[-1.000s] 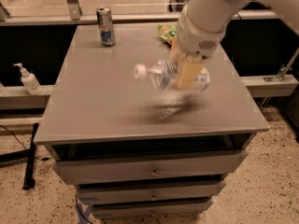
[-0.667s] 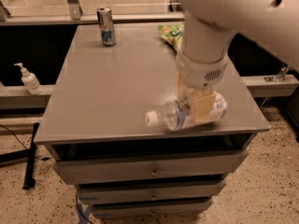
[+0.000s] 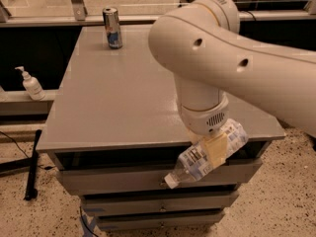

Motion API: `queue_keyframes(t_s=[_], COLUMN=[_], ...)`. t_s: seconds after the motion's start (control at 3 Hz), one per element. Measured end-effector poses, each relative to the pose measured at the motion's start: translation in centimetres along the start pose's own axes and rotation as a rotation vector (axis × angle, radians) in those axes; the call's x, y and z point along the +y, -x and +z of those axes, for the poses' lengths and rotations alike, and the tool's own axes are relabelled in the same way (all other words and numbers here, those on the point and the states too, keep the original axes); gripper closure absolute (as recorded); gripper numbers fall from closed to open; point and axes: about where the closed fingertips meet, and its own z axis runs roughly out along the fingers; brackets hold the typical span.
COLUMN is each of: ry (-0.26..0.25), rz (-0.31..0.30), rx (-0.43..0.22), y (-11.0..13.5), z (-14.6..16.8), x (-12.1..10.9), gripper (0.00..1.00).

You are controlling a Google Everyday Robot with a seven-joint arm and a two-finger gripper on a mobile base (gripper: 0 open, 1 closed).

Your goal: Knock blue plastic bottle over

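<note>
Grey worktop [image 3: 123, 98] has lots of open room on its left and in the middle. Only the can [image 3: 112, 28] stands there, far back by the back edge. My claw [image 3: 213, 154] is at the front edge, on the right, under my big white arm [image 3: 222, 48]. It is closed on the bottle [image 3: 196, 161], with one yellow pad [image 3: 216, 147] across its middle. The bottle is see-through and a bit blue, with a white cap and a white and blue label. It is tipped, cap down and to the left. Most of it hangs out past the front edge, in front of the top drawer [image 3: 123, 179]. A moment ago it was over the worktop, just inside that edge, and lay flatter. The can has not moved.
</note>
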Motion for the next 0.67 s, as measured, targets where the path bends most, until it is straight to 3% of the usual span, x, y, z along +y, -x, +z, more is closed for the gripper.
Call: queue_keyframes(t_s=[0.33,0.67], ry=[-0.017,-0.018], rz=[0.056,0.058], rx=[0.017,0.018], y=[-0.46,-0.48], z=[0.93,0.94], x=[-1.24,-1.28], gripper=[0.83,1.00])
